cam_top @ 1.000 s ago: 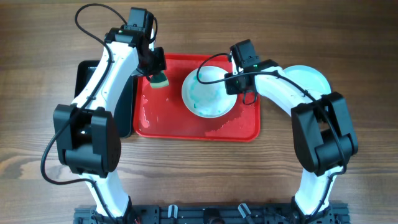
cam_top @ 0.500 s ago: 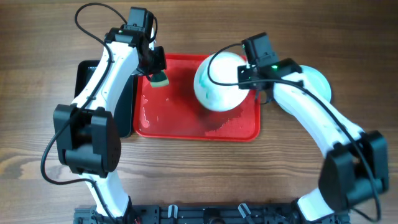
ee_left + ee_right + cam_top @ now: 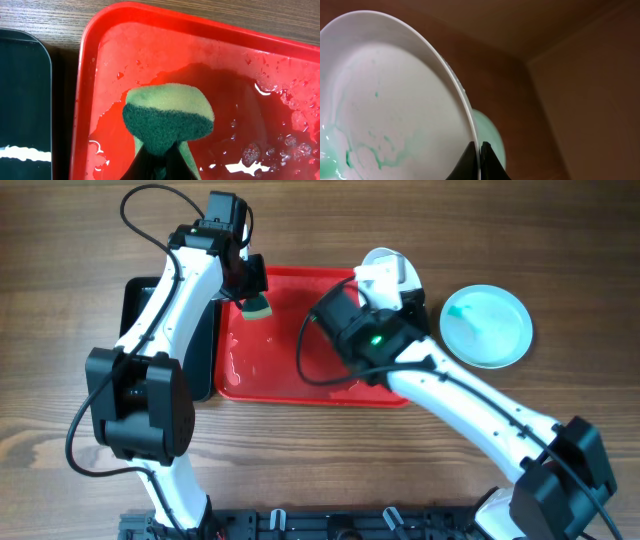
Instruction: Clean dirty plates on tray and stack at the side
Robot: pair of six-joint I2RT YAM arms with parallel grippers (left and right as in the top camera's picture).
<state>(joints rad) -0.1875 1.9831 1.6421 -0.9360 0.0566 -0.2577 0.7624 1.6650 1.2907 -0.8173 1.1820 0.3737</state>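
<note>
My right gripper (image 3: 480,150) is shut on the rim of a white plate (image 3: 395,100) with teal-green smears. In the overhead view this plate (image 3: 386,268) stands tilted on edge above the far right corner of the red tray (image 3: 280,370). A pale turquoise plate (image 3: 487,326) with green smears lies on the table to the right of the tray; it shows behind the white one as a turquoise plate (image 3: 492,137). My left gripper (image 3: 159,161) is shut on a green sponge (image 3: 167,117), held over the tray's wet far left corner (image 3: 115,55).
A black tray (image 3: 140,330) lies against the red tray's left side. Water pools and droplets (image 3: 270,150) cover the red tray's floor. Bare wooden table (image 3: 560,240) surrounds everything.
The right arm lifted the white plate off the tray and tipped it up on edge, its wrist swinging over the tray. The turquoise plate on the right is now uncovered. The left arm stayed still.
</note>
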